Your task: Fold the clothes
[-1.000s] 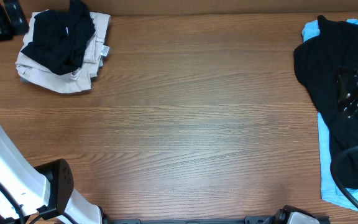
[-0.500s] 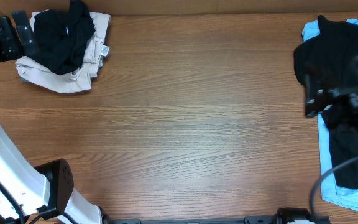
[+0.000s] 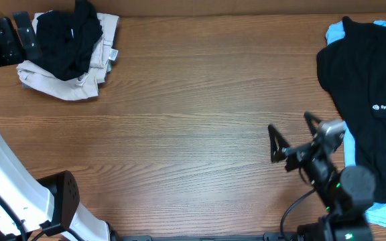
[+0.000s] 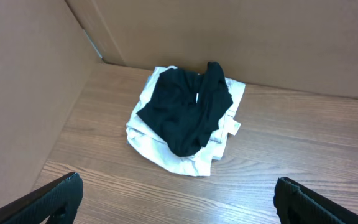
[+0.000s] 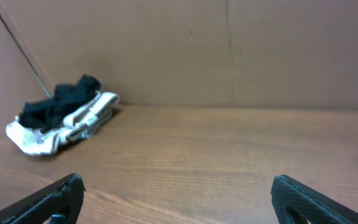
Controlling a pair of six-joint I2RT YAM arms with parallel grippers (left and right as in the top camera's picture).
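Note:
A crumpled plain black T-shirt (image 3: 67, 39) (image 4: 185, 112) lies on folded beige trousers (image 3: 59, 86) (image 4: 148, 140) at the table's far left corner. At the right edge, a black shirt with a small white logo (image 3: 366, 87) is spread over a light-blue garment (image 3: 336, 31). My left gripper (image 3: 15, 37) (image 4: 178, 186) hangs open beside the left pile, nothing between its fingers. Over bare wood left of the logo shirt, my right gripper (image 3: 292, 137) (image 5: 177, 183) is open and empty, facing the far pile (image 5: 61, 118).
Brown cardboard walls (image 4: 23, 87) (image 5: 229, 50) close off the left and back of the wooden table (image 3: 193, 134). The left arm's white links show at the front left corner.
The right gripper has moved off the black logo shirt, leftward and toward the front, uncovering the logo. The left gripper shifted slightly into view early on, then stayed still.

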